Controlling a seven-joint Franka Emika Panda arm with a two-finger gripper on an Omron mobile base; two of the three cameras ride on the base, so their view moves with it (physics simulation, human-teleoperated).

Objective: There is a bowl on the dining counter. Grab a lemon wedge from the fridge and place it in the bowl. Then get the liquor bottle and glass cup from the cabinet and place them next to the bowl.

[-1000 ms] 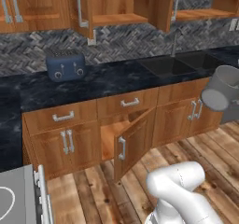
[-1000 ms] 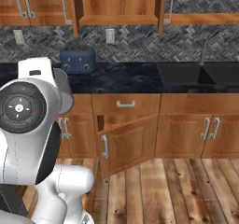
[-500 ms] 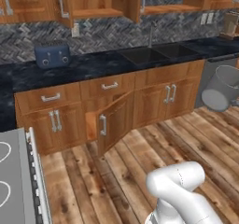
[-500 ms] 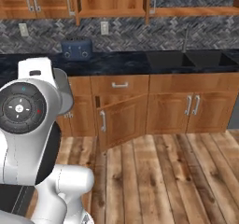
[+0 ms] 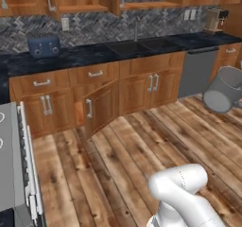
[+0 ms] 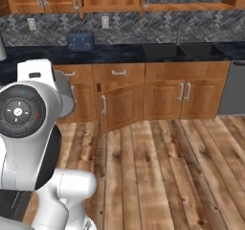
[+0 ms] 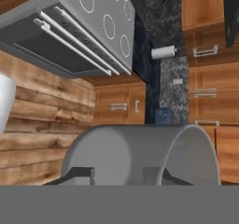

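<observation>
The glass cup is a grey translucent tumbler lying on its side across the bottom of the hand view. My gripper is shut on it, with one dark fingertip on each side of its wall. In the left base view the cup hangs in the air at the right edge, above the wooden floor. In the right base view a part of the cup peeks out behind my arm's big joint. A lower cabinet door stands ajar under the counter. The bowl, dining counter, fridge, lemon wedge and liquor bottle are out of view.
A dark stone counter carries a blue toaster, a sink and a coffee machine. A grey dishwasher panel sits at the right and a stove at the left. Bare wooden floor lies ahead.
The whole kitchen has slid upward in both base views, so the base has moved. The dishwasher has come further into view. The cup stays in the gripper.
</observation>
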